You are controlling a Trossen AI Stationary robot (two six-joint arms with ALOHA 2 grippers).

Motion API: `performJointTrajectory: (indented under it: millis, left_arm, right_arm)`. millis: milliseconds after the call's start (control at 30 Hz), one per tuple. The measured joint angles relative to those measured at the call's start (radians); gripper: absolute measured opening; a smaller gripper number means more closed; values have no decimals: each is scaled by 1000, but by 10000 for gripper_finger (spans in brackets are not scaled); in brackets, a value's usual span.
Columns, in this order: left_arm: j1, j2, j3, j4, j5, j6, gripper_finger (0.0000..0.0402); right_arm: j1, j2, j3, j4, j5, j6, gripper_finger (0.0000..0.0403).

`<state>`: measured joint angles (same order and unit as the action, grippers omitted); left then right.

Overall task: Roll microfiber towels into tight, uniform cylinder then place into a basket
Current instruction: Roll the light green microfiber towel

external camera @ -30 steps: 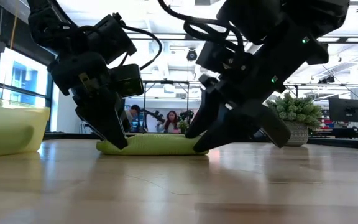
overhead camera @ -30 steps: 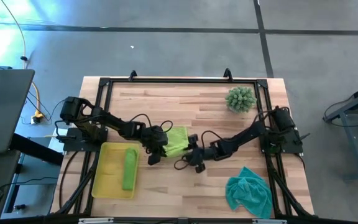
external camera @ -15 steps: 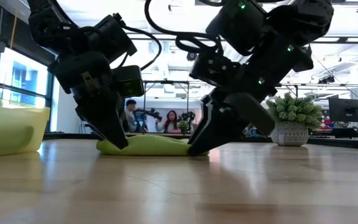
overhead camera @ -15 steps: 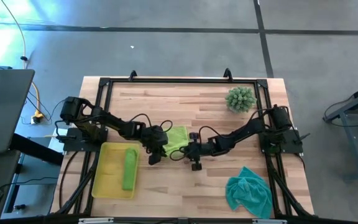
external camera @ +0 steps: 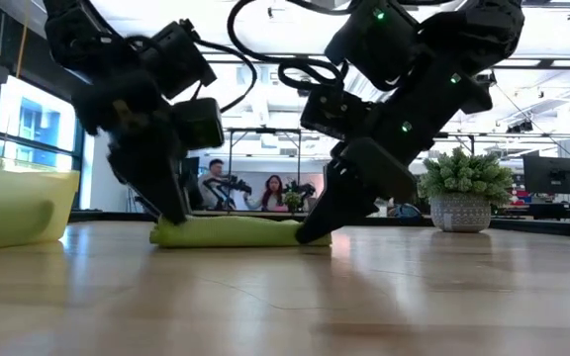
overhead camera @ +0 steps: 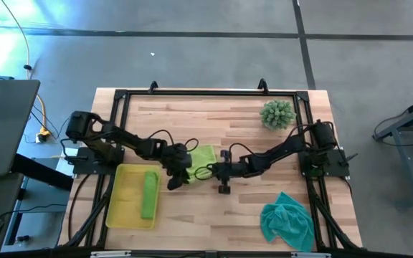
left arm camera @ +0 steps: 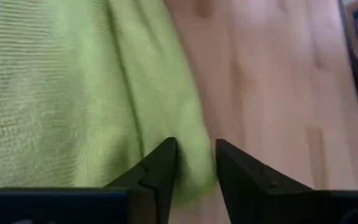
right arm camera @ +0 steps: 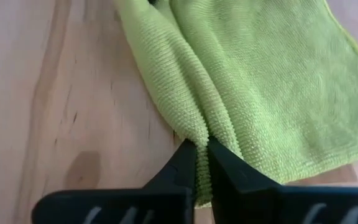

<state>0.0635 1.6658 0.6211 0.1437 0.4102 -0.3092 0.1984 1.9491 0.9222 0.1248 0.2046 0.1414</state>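
left gripper (left arm camera: 194,163): fingers parted a little, straddling the edge of the lime towel (overhead camera: 203,159) mid-tabletop (overhead camera: 249,215)
right gripper (right arm camera: 202,163): pinched tight on a fold of the same towel at its opposite edge
lime towel: lying low and flat between the two grippers
basket (overhead camera: 124,208): tabletop's near-left, one rolled lime towel (overhead camera: 149,195) inside
teal towel (overhead camera: 287,219): crumpled, near-right corner
plant (overhead camera: 277,114): far-right

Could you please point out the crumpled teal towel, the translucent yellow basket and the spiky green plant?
crumpled teal microfiber towel (overhead camera: 287,223), high view, middle of the heap.
translucent yellow plastic basket (overhead camera: 122,197), high view, bare floor beside the roll.
spiky green ball-shaped plant (overhead camera: 277,114), high view, centre of the foliage.
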Motion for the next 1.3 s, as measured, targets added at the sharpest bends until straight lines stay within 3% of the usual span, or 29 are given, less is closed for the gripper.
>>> performJointTrajectory:
  millis: [200, 400, 600, 833, 1100, 1300]
  left_arm:
    - [-3, -129, -1, -63, -6, 111, 115]
    - [-80, -182, -1, -66, -207, 147, 115]
    - [-218, -157, -1, -51, -507, 307, 115]
    - [-317, -112, -1, -12, -675, 380, 115]
    - [-308, -21, 0, -3, -827, 277, 123]
    - [-274, 44, 2, 29, -795, 205, 152]
  right_arm:
    - [-45, -2, 0, 1, -168, 183, 2]
    - [-125, 1, -3, 23, -452, 401, 1]
    - [-189, 2, -4, 25, -679, 518, 1]
    - [-212, 2, -4, 25, -704, 576, 1]
    - [-211, 2, -4, 28, -697, 577, 0]
    - [-211, 2, -4, 29, -696, 577, 0]
